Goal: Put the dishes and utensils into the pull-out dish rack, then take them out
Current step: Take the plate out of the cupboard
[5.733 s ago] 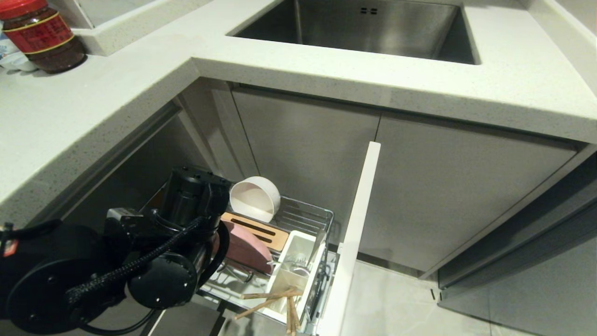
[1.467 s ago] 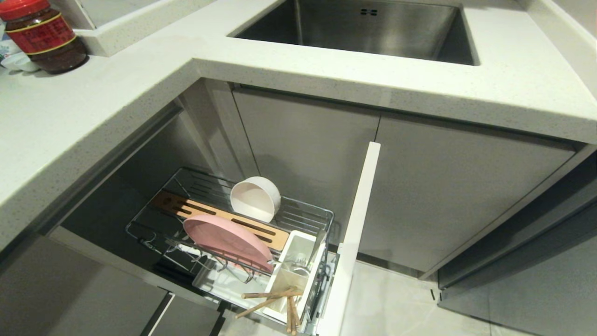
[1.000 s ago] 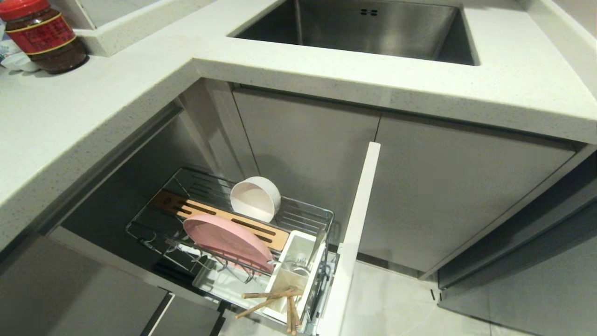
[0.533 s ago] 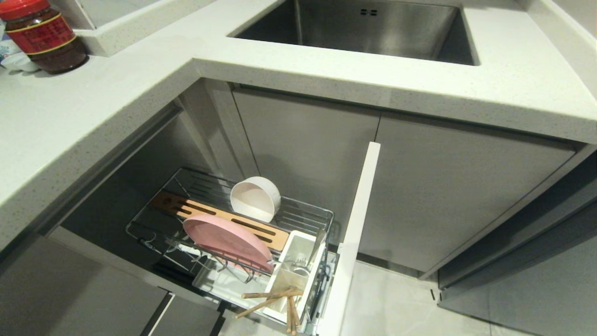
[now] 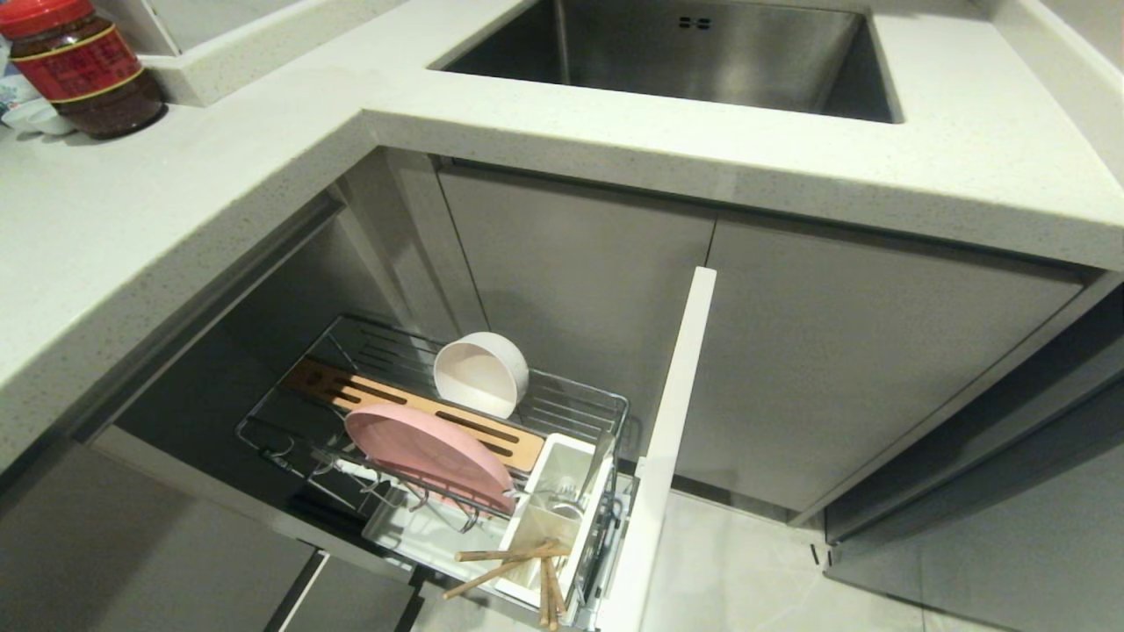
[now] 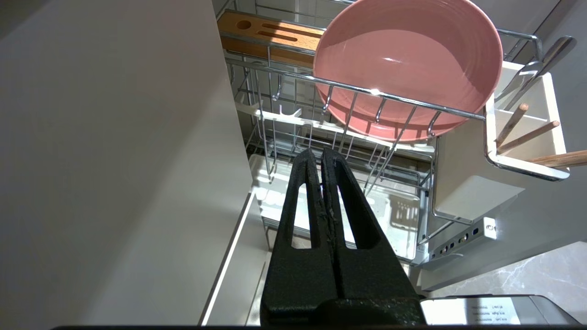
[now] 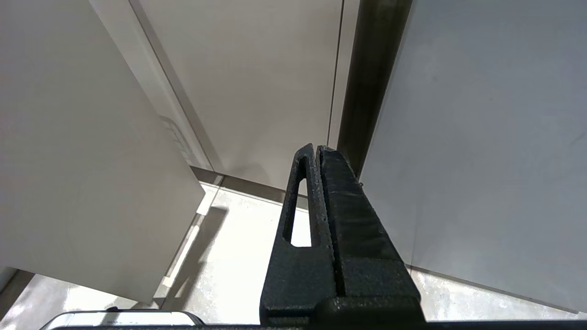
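Note:
The chrome pull-out dish rack (image 5: 597, 405) stands pulled out under the counter, fixed to a white cabinet front (image 5: 663, 439). A pink plate (image 5: 426, 452) (image 6: 408, 68) leans on edge in it. An off-white bowl (image 5: 480, 373) lies on its side behind the wooden strip (image 5: 439, 417). Wooden chopsticks (image 5: 509, 566) (image 6: 527, 133) and a silver fork (image 6: 534, 71) stand in the white utensil holder (image 5: 553, 509). My left gripper (image 6: 317, 153) is shut and empty, low in front of the rack. My right gripper (image 7: 315, 147) is shut and empty, facing cabinet doors. Neither arm shows in the head view.
A steel sink (image 5: 694, 53) is set in the pale counter (image 5: 219, 175) above. A red-lidded jar (image 5: 79, 66) stands at the far left. A white drip tray (image 6: 399, 220) lies under the rack. Tiled floor (image 5: 773, 579) lies to the right of the cabinet front.
Several seconds ago my left arm hung over the rack beside the pink plate; it has since drawn out of the head view. Over the last second nothing has moved.

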You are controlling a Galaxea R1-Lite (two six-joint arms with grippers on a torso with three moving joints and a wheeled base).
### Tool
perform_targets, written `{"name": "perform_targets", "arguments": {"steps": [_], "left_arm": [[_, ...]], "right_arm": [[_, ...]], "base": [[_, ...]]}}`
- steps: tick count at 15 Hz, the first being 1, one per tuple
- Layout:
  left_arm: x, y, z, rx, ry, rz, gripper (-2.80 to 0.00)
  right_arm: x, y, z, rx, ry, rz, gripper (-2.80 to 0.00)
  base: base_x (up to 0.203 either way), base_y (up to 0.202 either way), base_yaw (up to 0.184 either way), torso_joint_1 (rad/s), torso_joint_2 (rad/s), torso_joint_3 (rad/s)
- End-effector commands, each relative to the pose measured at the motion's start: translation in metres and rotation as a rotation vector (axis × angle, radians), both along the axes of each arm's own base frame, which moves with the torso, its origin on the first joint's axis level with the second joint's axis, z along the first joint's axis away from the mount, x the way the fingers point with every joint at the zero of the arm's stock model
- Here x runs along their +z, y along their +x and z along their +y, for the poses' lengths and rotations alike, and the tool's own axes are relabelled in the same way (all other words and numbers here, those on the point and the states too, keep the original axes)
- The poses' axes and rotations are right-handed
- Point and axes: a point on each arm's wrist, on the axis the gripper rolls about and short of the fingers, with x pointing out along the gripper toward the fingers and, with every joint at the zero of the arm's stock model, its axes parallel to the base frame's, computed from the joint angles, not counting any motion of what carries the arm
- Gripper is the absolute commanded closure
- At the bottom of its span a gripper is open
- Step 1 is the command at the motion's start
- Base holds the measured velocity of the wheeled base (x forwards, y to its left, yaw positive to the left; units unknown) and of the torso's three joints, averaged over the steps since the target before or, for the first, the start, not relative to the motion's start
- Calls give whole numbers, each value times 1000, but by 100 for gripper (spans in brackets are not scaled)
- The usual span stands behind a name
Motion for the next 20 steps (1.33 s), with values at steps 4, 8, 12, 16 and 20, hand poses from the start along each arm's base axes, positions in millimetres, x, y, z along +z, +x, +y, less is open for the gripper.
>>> {"name": "perform_targets", "arguments": {"steps": [4, 8, 12, 16, 20], "left_arm": [[28, -10, 0, -1, 2, -82, 0], [94, -41, 0, -1, 4, -171, 0], [193, -40, -1, 4, 5, -222, 0], [298, 0, -1, 33, -55, -359, 0], [354, 51, 2, -40, -398, -401, 0]], "right_arm": [[-7, 2, 0, 0, 0, 26, 0], [-7, 2, 0, 0, 0, 26, 0], [-7, 2, 0, 0, 0, 27, 0], [-7, 2, 0, 0, 0, 26, 0], [-8, 2, 0, 0, 0, 27, 0]], "base": [[0, 0, 0, 0, 0, 0], [0, 0, 0, 0, 0, 0], [0, 0, 0, 0, 0, 0], [0, 0, 0, 0, 0, 0], [0, 0, 0, 0, 0, 0]]}}
